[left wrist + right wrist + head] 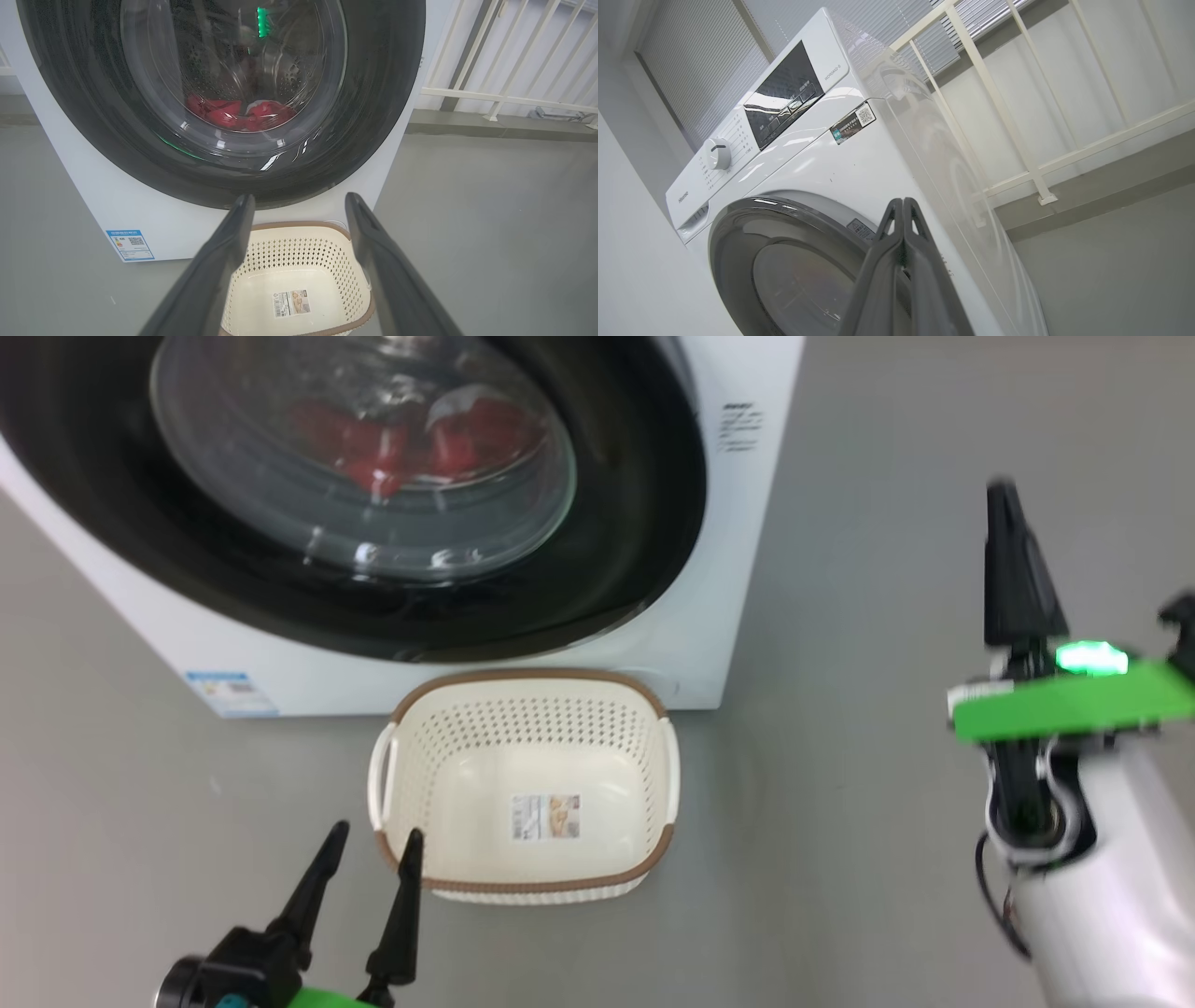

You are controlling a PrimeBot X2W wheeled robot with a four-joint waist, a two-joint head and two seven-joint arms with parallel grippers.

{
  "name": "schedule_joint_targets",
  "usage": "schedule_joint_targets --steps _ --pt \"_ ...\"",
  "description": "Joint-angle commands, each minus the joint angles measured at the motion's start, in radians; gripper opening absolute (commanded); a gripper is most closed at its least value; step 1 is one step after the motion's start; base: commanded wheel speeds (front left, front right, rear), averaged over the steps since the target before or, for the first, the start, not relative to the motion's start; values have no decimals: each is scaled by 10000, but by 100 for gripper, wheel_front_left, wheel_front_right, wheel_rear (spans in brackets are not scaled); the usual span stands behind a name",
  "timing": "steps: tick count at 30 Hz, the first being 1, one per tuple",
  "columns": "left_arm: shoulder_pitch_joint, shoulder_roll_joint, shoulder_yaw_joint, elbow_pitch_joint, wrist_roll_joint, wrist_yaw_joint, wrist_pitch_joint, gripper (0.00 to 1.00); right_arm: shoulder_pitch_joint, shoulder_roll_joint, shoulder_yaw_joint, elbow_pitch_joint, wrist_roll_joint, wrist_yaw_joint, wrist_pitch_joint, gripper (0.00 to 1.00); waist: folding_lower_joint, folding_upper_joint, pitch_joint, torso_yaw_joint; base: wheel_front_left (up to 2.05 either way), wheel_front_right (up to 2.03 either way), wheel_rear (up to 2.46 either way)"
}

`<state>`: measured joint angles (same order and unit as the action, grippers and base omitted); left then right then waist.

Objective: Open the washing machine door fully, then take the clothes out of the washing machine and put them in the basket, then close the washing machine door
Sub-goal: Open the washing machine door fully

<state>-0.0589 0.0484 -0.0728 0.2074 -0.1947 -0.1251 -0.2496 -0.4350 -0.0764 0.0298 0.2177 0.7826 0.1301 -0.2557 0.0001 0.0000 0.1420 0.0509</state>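
1. Right pincer: two long dark fingers pressed together, gripping nothing. It is raised to the right of the machine and stands well apart from it in the head view.
2. Left pincer: tapered matt black fingers spread apart and empty, with the tips at the basket's near left corner.
3. Basket: cream perforated plastic, rectangular with rounded corners, brown woven-look rim and side handles. It sits on the smooth grey floor just in front of the machine, with only a paper sticker inside.
4. Washing machine door: wide glossy black ring around a bulging clear glass centre, shut.
5. Clothes: soft crumpled red fabric with a pale part, lying low in the drum behind the glass.
6. Washing machine: smooth white box with a small blue label.
7. Progress, as judged: nothing is done. Opening, unloading and closing all remain.
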Motion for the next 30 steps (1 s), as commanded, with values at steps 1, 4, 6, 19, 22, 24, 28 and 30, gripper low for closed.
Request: schedule_joint_targets --steps 1,4,6,19,22,24,28,30 --pt "-361 92 247 -214 -53 -56 -122 100 -463 -129 379 -145 107 6 -61 0 0 0 353 358 0 0 0" --pt "-606 90 54 -157 -126 -56 -122 100 -1223 -462 729 201 566 6 -61 0 0 0 587 609 0 0 0" --pt "-752 86 -49 -127 -191 -56 -122 100 -1689 -677 1053 427 1025 6 -61 0 0 0 724 760 0 0 0" --pt "-1416 59 -408 0 -509 -56 -122 100 -4331 -1973 2291 1551 5097 6 1314 0 0 0 1571 1411 0 0 0" --pt "-1531 53 -524 42 -578 -56 -122 100 -4682 -2243 2484 1806 5846 6 2080 0 0 0 1722 1535 0 0 0" --pt "-1596 50 -594 51 -617 -56 -122 100 -4907 -2367 2573 1996 6333 6 2667 0 0 0 1820 1594 0 0 0" --pt "-1710 44 -707 86 -687 -56 -122 100 -5307 -2525 2705 2374 7190 6 3902 0 0 0 1981 1698 0 0 0" --pt "-1757 41 -739 95 -715 -56 -122 100 -5527 -2598 2717 2415 7495 6 4374 0 0 0 2064 1739 0 0 0"
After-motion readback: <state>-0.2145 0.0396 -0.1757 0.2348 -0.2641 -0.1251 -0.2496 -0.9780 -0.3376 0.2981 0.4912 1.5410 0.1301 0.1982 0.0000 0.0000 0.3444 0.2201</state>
